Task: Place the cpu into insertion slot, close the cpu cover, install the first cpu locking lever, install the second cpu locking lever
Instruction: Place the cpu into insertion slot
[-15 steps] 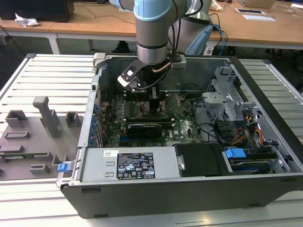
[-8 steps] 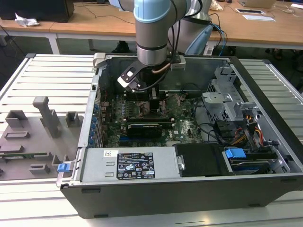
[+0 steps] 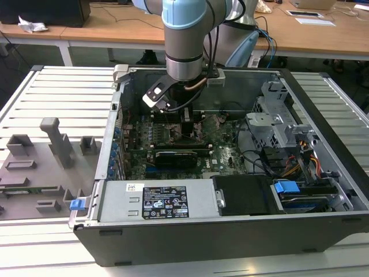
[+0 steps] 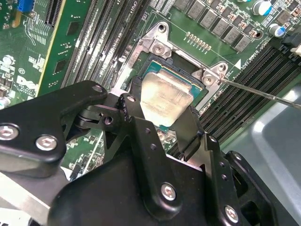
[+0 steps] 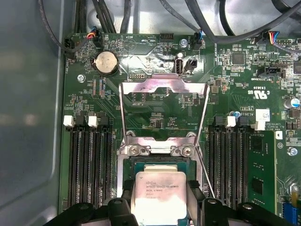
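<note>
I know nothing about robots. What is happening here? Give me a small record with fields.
setting: open computer case, arm reaching inside
hand: closed on the cpu
cpu position: at the insertion slot; cannot tell whether it is fully seated
cpu cover: open, tilted away from the slot
locking lever: thin rod, unlatched, beside the slot

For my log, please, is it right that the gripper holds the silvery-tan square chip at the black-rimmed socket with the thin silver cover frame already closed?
Not quite: the thin silver cover frame is swung open, clear of the black-rimmed socket, as the first wrist view shows. The gripper does hold the silvery-tan square chip there.
</note>
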`<action>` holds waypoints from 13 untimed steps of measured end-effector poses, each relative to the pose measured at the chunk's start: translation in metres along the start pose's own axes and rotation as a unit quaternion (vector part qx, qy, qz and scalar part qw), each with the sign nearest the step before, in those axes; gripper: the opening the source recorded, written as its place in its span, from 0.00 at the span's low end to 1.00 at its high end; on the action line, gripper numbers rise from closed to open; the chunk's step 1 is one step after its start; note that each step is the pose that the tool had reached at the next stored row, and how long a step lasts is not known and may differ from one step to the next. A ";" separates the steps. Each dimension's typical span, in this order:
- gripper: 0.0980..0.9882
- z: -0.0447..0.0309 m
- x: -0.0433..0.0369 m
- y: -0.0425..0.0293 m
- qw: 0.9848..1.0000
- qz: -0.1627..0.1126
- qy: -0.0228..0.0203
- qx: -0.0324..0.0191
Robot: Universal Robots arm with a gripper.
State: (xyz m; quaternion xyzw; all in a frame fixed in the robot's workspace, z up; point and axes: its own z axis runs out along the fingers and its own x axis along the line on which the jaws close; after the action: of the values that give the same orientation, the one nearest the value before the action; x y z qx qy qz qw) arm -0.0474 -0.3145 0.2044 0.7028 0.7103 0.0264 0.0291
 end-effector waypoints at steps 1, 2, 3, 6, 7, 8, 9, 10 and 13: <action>0.48 0.0023 0.0006 -0.0002 1.000 0.001 0.000 0.000; 0.48 0.0027 0.0006 -0.0002 1.000 0.001 0.000 0.000; 0.48 0.0027 0.0006 -0.0002 1.000 0.001 0.000 0.000; 0.57 0.0028 0.0007 -0.0001 1.000 0.001 0.000 0.000; 0.57 0.0028 0.0006 -0.0001 1.000 0.001 0.000 0.000; 0.57 0.0028 0.0006 0.0000 1.000 0.001 0.000 0.000; 0.57 0.0024 0.0006 0.0000 1.000 0.001 0.000 0.000; 0.57 0.0012 0.0006 0.0001 1.000 0.001 0.000 0.000; 0.57 -0.0033 0.0006 0.0005 1.000 0.001 0.000 0.000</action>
State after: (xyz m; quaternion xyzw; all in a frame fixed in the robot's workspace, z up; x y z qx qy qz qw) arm -0.0472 -0.3139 0.2078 0.7035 0.7097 0.0262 0.0290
